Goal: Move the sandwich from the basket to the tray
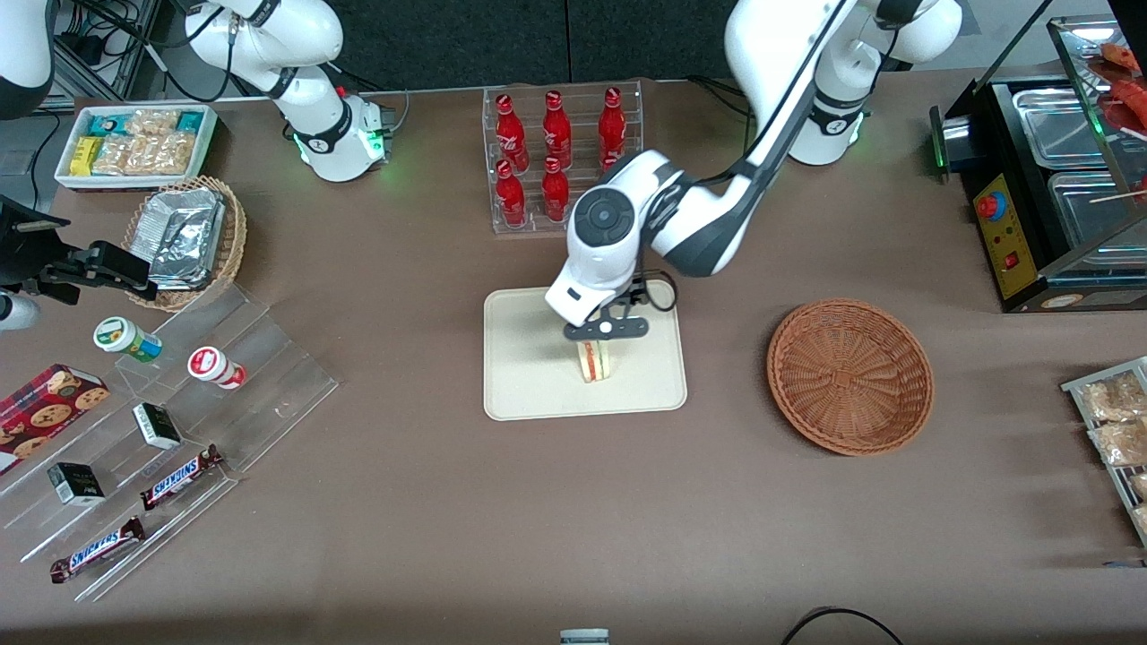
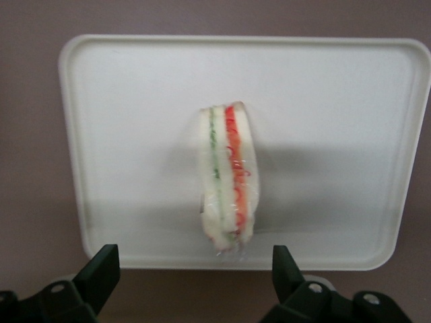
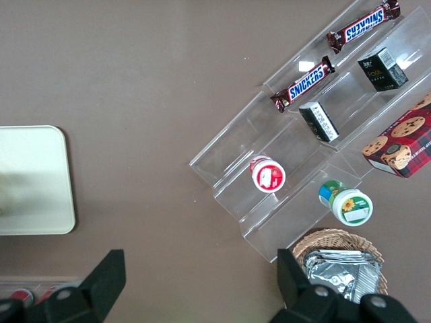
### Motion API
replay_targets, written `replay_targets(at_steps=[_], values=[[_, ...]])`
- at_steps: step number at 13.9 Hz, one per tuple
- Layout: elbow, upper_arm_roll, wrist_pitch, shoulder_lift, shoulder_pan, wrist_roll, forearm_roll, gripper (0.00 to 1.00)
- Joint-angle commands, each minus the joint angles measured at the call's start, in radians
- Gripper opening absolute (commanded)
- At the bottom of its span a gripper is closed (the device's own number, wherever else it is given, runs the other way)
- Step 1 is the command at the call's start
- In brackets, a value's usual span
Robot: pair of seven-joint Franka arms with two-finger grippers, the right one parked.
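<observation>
Your left arm bent over the tray (image 1: 529, 394), gripper (image 1: 606, 333) pointing down above it, fingers (image 2: 101, 269) spread wide and empty, sandwich (image 2: 227, 176) standing on the tray between and below them, basket (image 1: 849, 374) well apart.

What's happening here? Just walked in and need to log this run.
The left arm has its tool open above the cream tray, with nothing between its fingers. The wrapped sandwich stands on its edge on the tray. The reddish-brown basket, toward the working arm's end, holds nothing.
</observation>
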Motion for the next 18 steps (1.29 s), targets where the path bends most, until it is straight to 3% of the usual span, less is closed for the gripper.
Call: replay_targets(at_steps=[1,7,14,18], values=[[-0.008,0.025,-0.121,-0.106,0.02,-0.015,-0.031,1.0],[-0.013,0.162,-0.385,-0.294,0.031,0.016,0.018,1.0],[-0.016,0.333,-0.508,-0.377,0.032,0.325,0.03,1.0],[-0.016,0.357,-0.594,-0.438,0.167,0.569,0.038,1.0]])
